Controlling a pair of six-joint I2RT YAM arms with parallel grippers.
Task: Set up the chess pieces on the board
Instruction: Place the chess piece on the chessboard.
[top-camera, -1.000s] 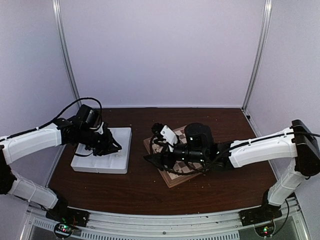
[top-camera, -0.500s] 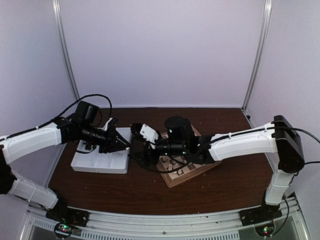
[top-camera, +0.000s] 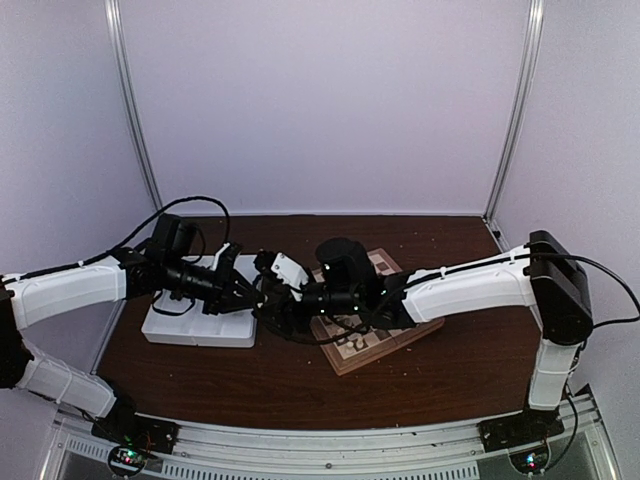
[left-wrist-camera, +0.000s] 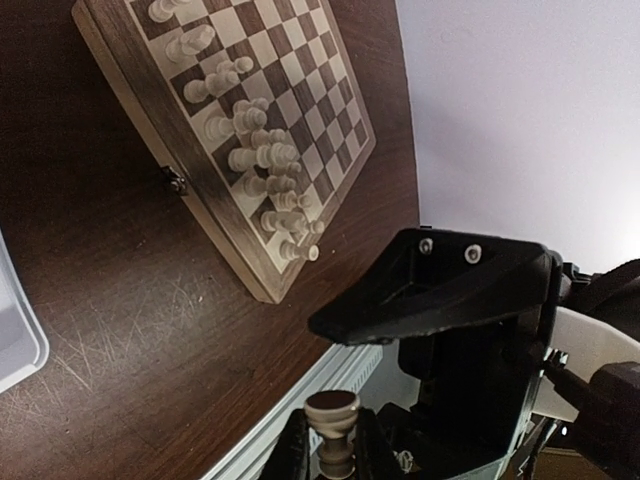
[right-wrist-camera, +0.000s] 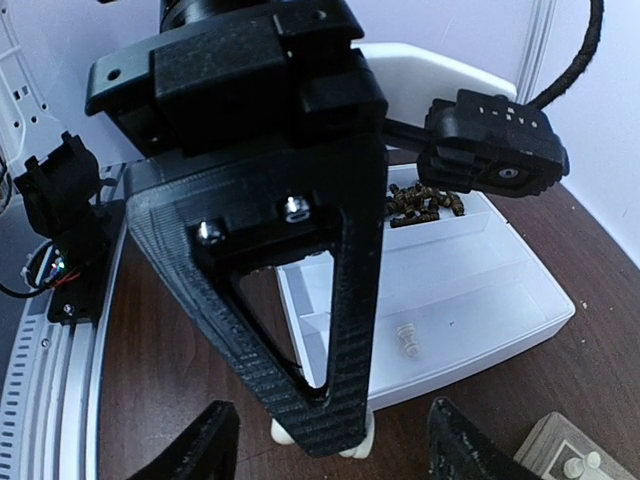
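Between the white compartmented plastic tray (top-camera: 195, 328) and the thick wooden checkered board (left-wrist-camera: 330, 110), the left hand (left-wrist-camera: 330, 455) clenches a cream-white turned chess piece (left-wrist-camera: 333, 415) above the dark surface (top-camera: 300, 390). The right hand (right-wrist-camera: 332, 442) gapes wide, flanking it.

Scratched dark wood table (left-wrist-camera: 120, 300), smooth wooden board (left-wrist-camera: 160, 115), glossy white plastic tray (right-wrist-camera: 480, 350).

Nothing legible anywhere, folks: no word, brand or number shows in any view. The checkered wooden chessboard (left-wrist-camera: 330, 90) carries plain squares only, and the white plastic compartment tray (right-wrist-camera: 450, 290) shows bare walls with no readable label.
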